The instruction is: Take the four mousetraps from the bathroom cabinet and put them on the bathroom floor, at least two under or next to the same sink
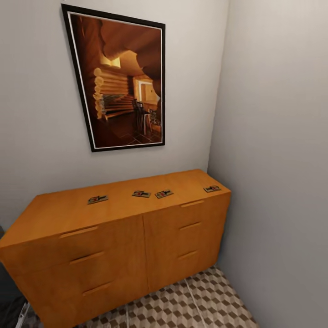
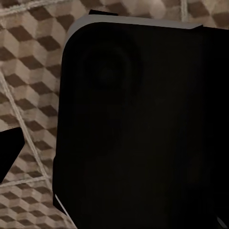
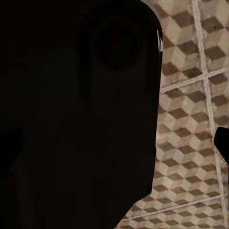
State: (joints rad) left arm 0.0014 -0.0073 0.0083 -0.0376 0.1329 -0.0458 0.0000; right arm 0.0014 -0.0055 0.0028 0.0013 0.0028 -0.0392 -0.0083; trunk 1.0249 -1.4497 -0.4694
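Cabinet [image 1: 114, 237] in corner under framed picture [image 1: 120, 82], four mousetraps [image 1: 97, 199] [image 1: 141, 194] [image 1: 163, 193] [image 1: 212, 188] on top; wrist views: dark robot body over floor [image 2: 28, 71]; gripper openings indeterminable.

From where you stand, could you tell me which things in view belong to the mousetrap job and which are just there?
Part of the job:
- four mousetraps, all on top of the cabinet
- wooden cabinet
- cube-patterned bathroom floor

Just there:
- framed picture on the wall above the cabinet
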